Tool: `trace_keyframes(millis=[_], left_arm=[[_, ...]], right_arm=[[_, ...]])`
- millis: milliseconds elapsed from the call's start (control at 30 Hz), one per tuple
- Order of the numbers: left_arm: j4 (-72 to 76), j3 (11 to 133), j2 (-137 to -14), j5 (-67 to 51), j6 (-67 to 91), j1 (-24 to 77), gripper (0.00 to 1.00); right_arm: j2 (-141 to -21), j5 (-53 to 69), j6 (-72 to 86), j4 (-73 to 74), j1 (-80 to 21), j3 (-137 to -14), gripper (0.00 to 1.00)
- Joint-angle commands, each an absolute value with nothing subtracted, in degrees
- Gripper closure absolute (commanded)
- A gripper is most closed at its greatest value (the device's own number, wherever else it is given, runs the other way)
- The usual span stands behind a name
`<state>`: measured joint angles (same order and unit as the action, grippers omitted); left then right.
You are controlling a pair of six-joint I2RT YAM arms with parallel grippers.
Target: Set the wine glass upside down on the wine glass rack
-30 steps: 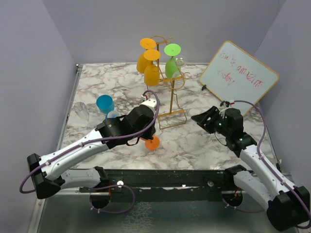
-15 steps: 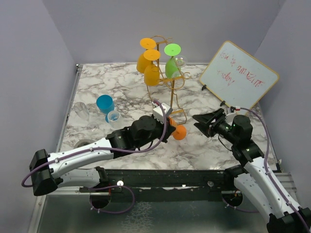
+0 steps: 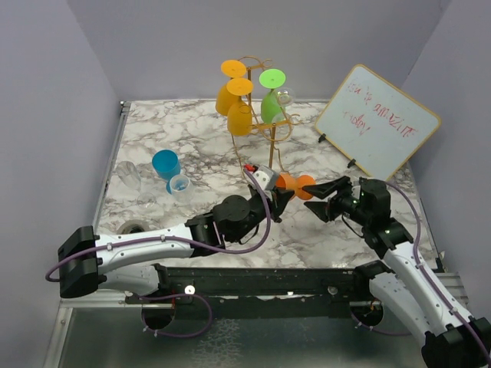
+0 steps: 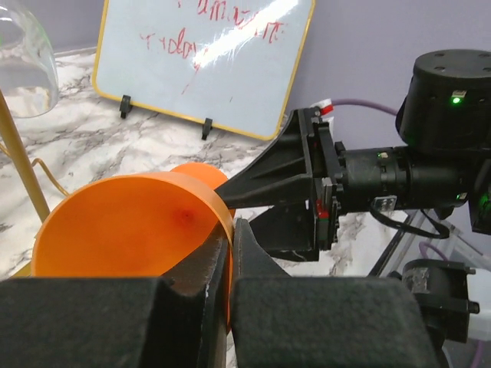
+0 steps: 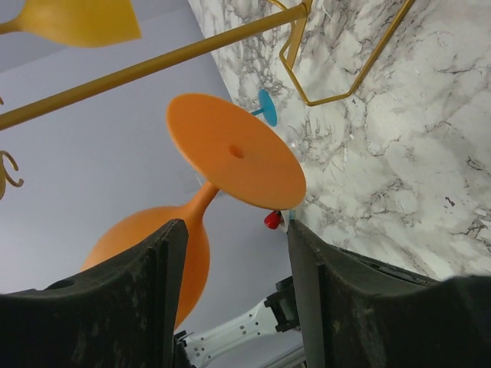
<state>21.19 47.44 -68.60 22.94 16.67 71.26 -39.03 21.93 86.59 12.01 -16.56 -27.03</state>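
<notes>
I'm seeing the left gripper [image 3: 279,196] clamping the bowl rim of the orange wine glass [image 3: 294,182], its fingers [image 4: 192,284] pinching the wall. The glass is lying sideways in the air above the marble table [image 3: 184,130], just in front of the wine glass rack [image 3: 270,157], with its foot pointing at the right gripper [image 3: 316,198]. That gripper is holding its jaws spread, and from its wrist camera the foot is sitting just beyond the two fingertips [image 5: 165,291] without clear contact. On the rack, two orange glasses [image 3: 240,116], a green glass [image 3: 271,106] and a clear glass [image 3: 285,97] are hanging upside down. A blue glass [image 3: 164,164] is standing on the table's left side.
</notes>
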Motion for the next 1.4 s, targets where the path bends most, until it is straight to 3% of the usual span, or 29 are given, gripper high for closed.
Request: trace_keyframes(millis=[0, 600, 800, 1367], left_arm=[[29.92, 46.33, -69.89, 25.70, 16.12, 72.81, 1.00], [35.99, 45.50, -74.95, 29.85, 12.16, 74.97, 1.00], [36.59, 44.68, -75.06, 28.11, 11.87, 75.01, 1.00], [39.89, 42.91, -74.89, 19.51, 12.81, 75.06, 1.00]], right_arm=[[-39.27, 19.70, 90.52, 13.79, -16.84, -28.25, 0.42], [-42.71, 20.37, 99.49, 11.21, -16.79, -30.54, 0.53], [-43.42, 20.84, 102.21, 9.18, -16.80, -28.21, 0.63], [-48.55, 20.81, 99.79, 9.35, -16.81, -31.14, 0.61]])
